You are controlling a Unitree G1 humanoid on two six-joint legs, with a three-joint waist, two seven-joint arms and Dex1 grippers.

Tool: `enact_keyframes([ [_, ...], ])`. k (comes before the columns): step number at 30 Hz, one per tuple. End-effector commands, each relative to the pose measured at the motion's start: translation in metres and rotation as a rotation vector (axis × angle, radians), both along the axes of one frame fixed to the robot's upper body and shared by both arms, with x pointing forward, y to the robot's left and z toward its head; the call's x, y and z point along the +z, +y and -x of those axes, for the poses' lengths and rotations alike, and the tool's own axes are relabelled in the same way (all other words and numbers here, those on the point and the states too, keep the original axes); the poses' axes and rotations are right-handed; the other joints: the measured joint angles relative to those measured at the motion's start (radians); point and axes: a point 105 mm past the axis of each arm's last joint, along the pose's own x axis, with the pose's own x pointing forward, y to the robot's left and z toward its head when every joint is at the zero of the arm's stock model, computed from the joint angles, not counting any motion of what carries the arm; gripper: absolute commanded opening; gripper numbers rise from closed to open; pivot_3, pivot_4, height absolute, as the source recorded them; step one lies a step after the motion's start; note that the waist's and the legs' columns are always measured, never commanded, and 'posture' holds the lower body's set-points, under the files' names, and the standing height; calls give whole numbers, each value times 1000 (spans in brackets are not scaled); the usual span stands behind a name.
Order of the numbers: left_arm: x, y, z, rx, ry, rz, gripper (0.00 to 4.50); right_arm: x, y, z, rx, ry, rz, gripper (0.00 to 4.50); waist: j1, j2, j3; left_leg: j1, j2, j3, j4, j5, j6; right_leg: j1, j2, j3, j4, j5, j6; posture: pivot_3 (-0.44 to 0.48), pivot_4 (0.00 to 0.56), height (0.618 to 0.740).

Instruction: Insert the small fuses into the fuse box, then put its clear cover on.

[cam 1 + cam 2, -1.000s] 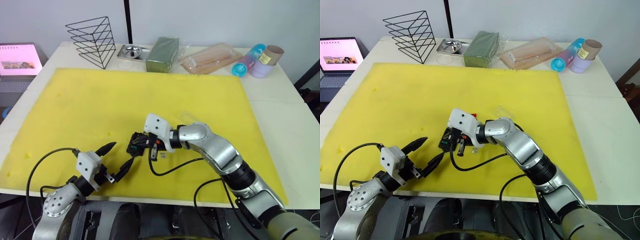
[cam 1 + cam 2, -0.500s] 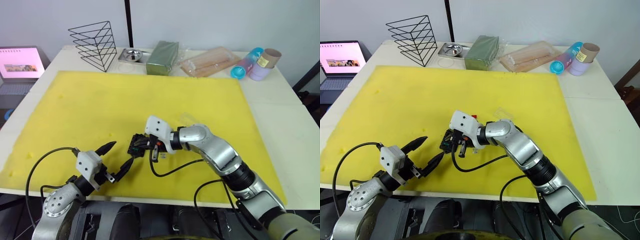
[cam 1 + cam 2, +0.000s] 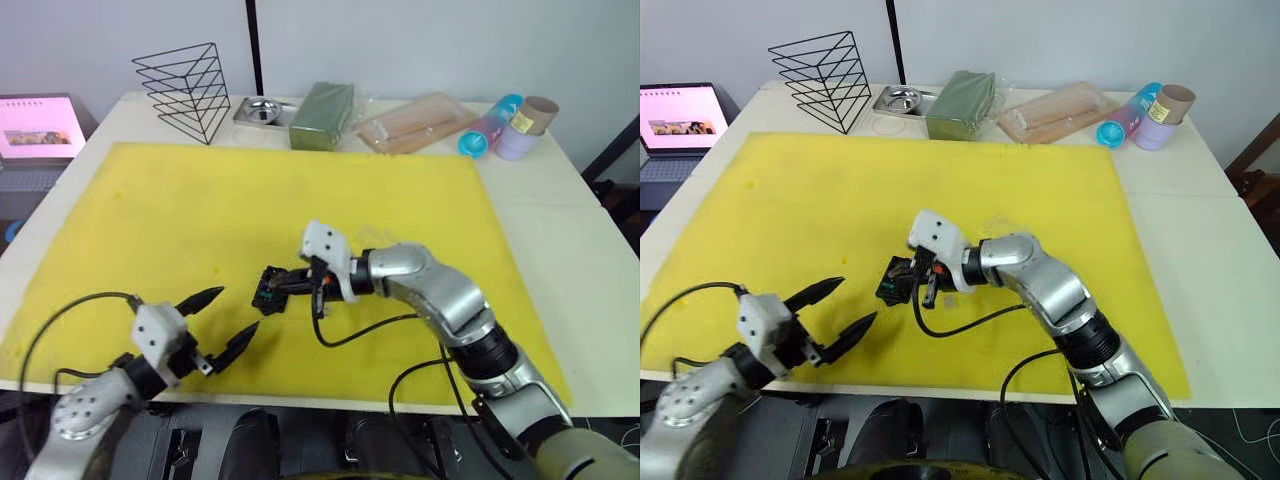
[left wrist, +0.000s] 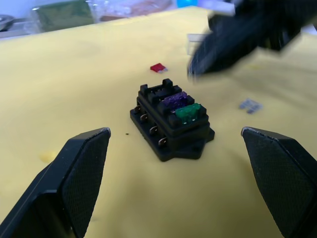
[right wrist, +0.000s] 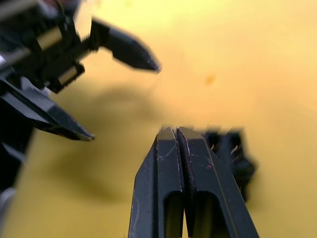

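Here the fuse box (image 4: pixel 171 122) sits on the yellow foam mat (image 3: pixel 200 220), near its front edge, with a purple fuse (image 4: pixel 174 100) and a green fuse (image 4: pixel 188 112) seated side by side in its slots. A red fuse (image 4: pixel 158 67) lies loose on the mat beyond the box, and a pale grey fuse (image 4: pixel 250 104) lies off to its side. The clear cover (image 3: pixel 372 236) rests on the mat just behind the right forearm. The right hand (image 5: pixel 177 133) hovers right over the box, its two fingers pressed together with nothing seen between them. The left hand (image 3: pixel 227 320) hangs at the mat's front edge, near the box, fingers spread wide and empty. At the back of the bench (image 3: pixel 560 190) stand a wire rack (image 3: pixel 185 75), a steel dish (image 3: pixel 257 108), a dark-green block (image 3: pixel 322 101) and a packet of wooden sticks (image 3: pixel 415 120).
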Motion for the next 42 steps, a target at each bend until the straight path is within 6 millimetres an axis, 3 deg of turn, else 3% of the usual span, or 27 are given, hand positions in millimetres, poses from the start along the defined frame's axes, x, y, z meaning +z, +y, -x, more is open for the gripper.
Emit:
enact_keyframes([
  [1, 26, 17, 10, -71, -14, -44, 4500, 21, -21, 7, 38, -103, 10, 29, 4, -1, 0, 0, 0, 0, 0, 0, 0, 0, 0, 0, 0, -1, -1, 0, 150, 740],
  [4, 43, 45, 8, -85, 16, -92, 4500, 24, -49, 1, 5, -169, 42, 29, 10, 0, 1, -1, -1, 1, -1, 0, 0, 1, -1, -2, -4, -2, -4, 0, 150, 740],
  [11, 71, 106, -13, -45, 81, -181, 4500, 24, -135, -17, -136, -248, 137, 2468, 5, 3, 3, -2, -1, 4, -1, 0, 0, 1, 0, -1, -8, -2, -4, 0, 150, 740],
  [13, 72, 118, -18, -24, 83, -188, 4500, 23, -151, -19, -160, -250, 154, 3138, 2, 3, 3, -2, -1, 5, -2, 0, 0, 0, 0, 0, -8, -2, -3, 0, 150, 740],
  [17, 70, 164, -33, 95, 56, -248, 4500, 15, -218, -31, -298, -229, 241, 4470, 4, 3, 4, -1, 0, 7, -5, 0, 0, -1, 1, 1, -8, -2, -3, 0, 150, 740],
  [18, 67, 170, -36, 111, 56, -251, 4500, 15, -224, -32, -315, -230, 242, 4470, 4, 3, 5, 0, 0, 7, -5, 0, 0, -1, 1, 1, -8, -2, -3, 0, 150, 740],
  [25, 57, 175, -42, 99, 36, -255, 4500, 11, -232, -31, -322, -204, 256, 4470, 0, 4, 5, 2, 1, 11, -10, 0, 0, -3, 1, 3, -8, 0, -1, 0, 150, 740],
  [31, 63, 168, -45, 86, -16, -242, 4500, 14, -219, -23, -310, -134, 203, 4470, 5, 4, 5, 2, 1, 12, -11, 0, 0, -3, 1, 4, -8, 0, 0, 0, 150, 740],
  [36, 71, 137, -43, -21, -44, -206, 4500, 14, -199, -9, -328, 34, 85, 4470, 5, 3, 5, 2, 1, 11, -10, 0, 0, -2, 0, 4, -7, 0, 0, 0, 150, 740],
  [39, 77, 99, -38, -138, -84, -203, 4500, 9, -177, 4, -323, 225, -17, 4470, 5, 3, 4, 2, 1, 11, -10, 0, 0, -2, 0, 4, -7, 0, 0, 0, 150, 740],
  [42, 73, 61, -22, -270, -91, -178, 4500, 4, -163, 13, -339, 386, -80, 4470, 1, 3, 4, 2, 1, 10, -10, 0, 0, -2, 0, 5, -7, 0, 0, 0, 150, 740],
])
